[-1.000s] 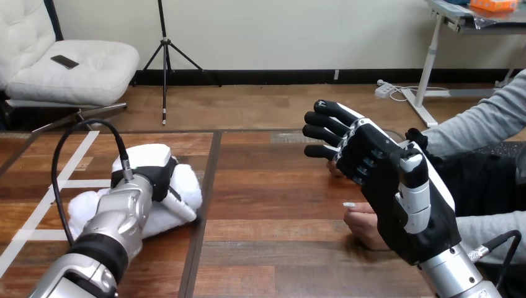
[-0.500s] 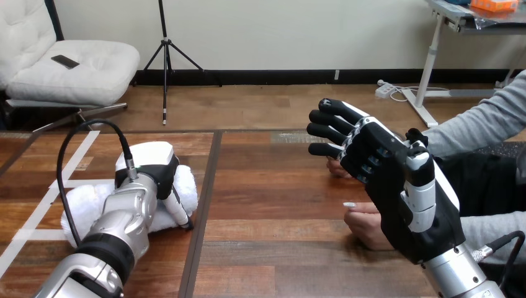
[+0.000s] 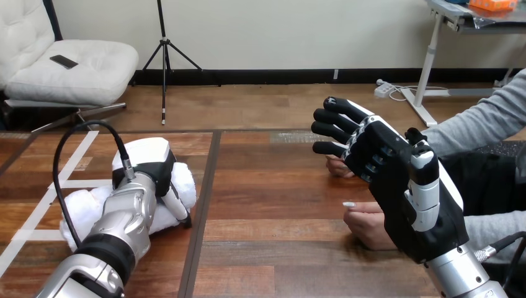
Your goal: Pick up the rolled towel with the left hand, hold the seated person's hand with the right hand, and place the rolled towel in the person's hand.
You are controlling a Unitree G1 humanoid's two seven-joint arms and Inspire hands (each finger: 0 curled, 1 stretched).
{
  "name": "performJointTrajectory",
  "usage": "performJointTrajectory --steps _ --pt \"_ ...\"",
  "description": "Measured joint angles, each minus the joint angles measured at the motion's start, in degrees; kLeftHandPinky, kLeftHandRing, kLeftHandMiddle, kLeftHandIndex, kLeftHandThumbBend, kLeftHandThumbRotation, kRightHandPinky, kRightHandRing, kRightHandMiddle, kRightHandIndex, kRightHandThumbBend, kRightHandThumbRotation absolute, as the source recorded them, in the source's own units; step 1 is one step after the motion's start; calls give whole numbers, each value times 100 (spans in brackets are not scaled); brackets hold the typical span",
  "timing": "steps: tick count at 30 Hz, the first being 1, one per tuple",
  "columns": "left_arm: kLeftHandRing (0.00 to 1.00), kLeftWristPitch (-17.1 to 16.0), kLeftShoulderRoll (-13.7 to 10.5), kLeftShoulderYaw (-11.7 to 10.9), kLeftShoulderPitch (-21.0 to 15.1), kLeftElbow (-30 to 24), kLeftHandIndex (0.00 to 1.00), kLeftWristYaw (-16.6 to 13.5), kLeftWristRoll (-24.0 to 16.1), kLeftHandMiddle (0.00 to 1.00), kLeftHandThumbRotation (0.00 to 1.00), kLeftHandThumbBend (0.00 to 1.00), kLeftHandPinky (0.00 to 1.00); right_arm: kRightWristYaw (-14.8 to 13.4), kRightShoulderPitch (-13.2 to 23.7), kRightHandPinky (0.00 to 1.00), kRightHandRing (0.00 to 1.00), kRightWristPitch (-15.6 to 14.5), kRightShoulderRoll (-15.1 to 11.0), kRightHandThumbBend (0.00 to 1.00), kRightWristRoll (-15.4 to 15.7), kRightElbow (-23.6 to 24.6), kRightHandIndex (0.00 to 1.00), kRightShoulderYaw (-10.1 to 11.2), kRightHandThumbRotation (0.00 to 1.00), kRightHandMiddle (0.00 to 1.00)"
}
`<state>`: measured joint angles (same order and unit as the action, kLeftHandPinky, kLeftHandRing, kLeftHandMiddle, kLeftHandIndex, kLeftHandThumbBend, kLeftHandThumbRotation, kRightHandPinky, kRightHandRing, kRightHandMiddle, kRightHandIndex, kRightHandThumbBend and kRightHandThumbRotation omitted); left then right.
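The rolled white towel [image 3: 84, 205] lies on the wooden table [image 3: 273, 205] at the left. My left hand [image 3: 146, 164] sits on top of its right end, with the thumb [image 3: 177, 210] curled down round the towel's near side to the table. My right hand [image 3: 397, 180] is raised at the right, open with straight fingers, its palm towards me. The person's hand [image 3: 367, 225] rests on the table just left of my right palm. Their other hand [image 3: 338, 166] peeks out below my right fingers. I cannot tell whether my right hand touches either one.
White tape lines [image 3: 74, 162] cross the table's left part beside the towel. A dark seam [image 3: 208, 186] runs down the table just right of the towel. The person's grey sleeve [image 3: 477, 124] comes in from the right edge.
My left thumb has swung from lying across the towel down round its side, and the towel's right end has drawn in a little to the left. My right hand has drifted slightly right.
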<state>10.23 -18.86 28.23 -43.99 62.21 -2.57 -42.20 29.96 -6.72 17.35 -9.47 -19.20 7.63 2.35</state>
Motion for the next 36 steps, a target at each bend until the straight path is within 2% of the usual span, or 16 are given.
performJointTrajectory --steps 13,18,28,36 --pt "39 -19 -3 -7 30 -1 44 -184 122 47 0 77 29 9 0 80 86 0 2 89 -3 0 85 -1 100 85" --pt "38 -120 -27 -35 87 -62 43 -296 179 45 0 78 29 8 0 81 86 -1 2 89 -4 1 85 -2 100 85" --pt "32 -391 -105 -330 498 -730 40 -580 410 39 0 76 25 4 -3 81 86 -1 5 88 -3 1 85 -2 100 85" --pt "31 -461 -106 -594 942 -1427 40 -764 576 38 0 74 24 4 -11 82 86 -1 17 88 0 1 86 -5 100 86"
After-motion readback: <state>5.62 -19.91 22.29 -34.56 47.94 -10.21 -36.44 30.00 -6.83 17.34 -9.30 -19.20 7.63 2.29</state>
